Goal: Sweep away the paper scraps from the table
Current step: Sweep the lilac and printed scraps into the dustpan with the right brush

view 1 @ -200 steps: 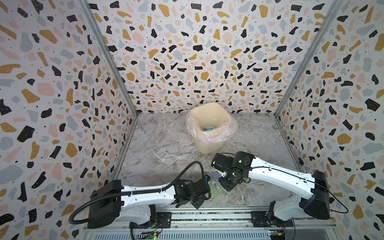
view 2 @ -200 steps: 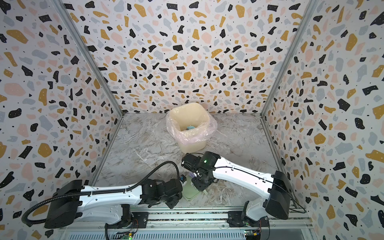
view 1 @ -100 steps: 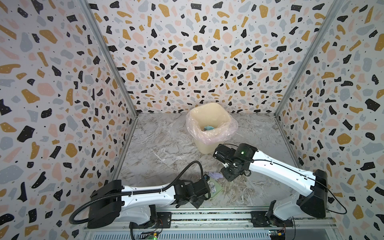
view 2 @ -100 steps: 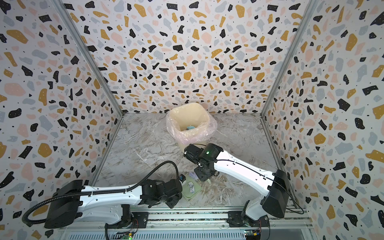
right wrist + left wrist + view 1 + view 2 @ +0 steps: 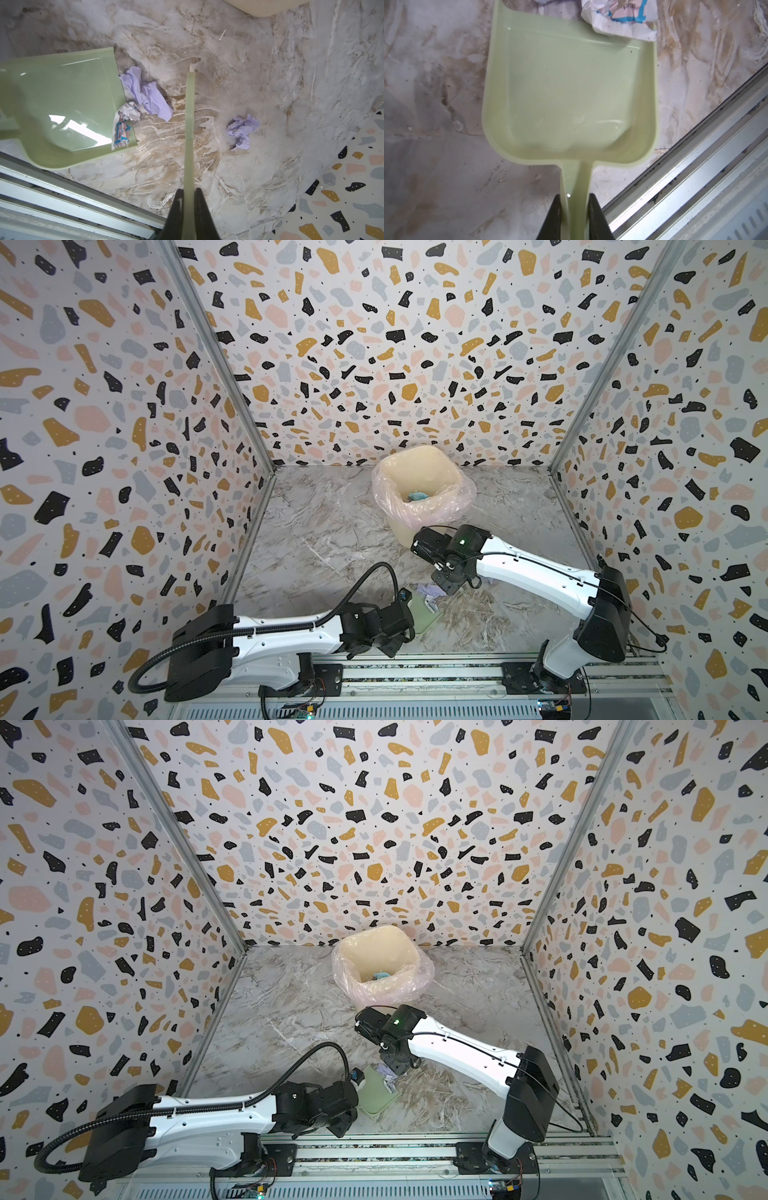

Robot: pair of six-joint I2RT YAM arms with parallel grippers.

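In both top views a marble-patterned table [image 5: 332, 539] stands inside speckled walls [image 5: 395, 344], with a cream bin [image 5: 415, 464] in a pink liner [image 5: 465, 497] at the back and 1 blue scrap [image 5: 417, 495] inside it. Near the front edge the left gripper [image 5: 405, 610] holds a pale green dustpan [image 5: 424, 614] low on the table, while the right gripper [image 5: 446, 589] points down beside paper scraps [image 5: 428, 592] at the dustpan's open edge. In the left wrist view the left gripper's 2 black fingers [image 5: 554, 216] are clamped on the dustpan's handle, a printed white scrap [image 5: 620, 20] lies across the front lip, and a metal rail [image 5: 695, 176] runs alongside. In the right wrist view the right gripper is pressed together on a thin pale green tool [image 5: 190, 124] reaching out over the table. A larger lavender scrap [image 5: 147, 95] touches the dustpan's lip next to the printed white scrap, and a smaller lavender scrap [image 5: 242, 131] lies apart on the tool's other side.
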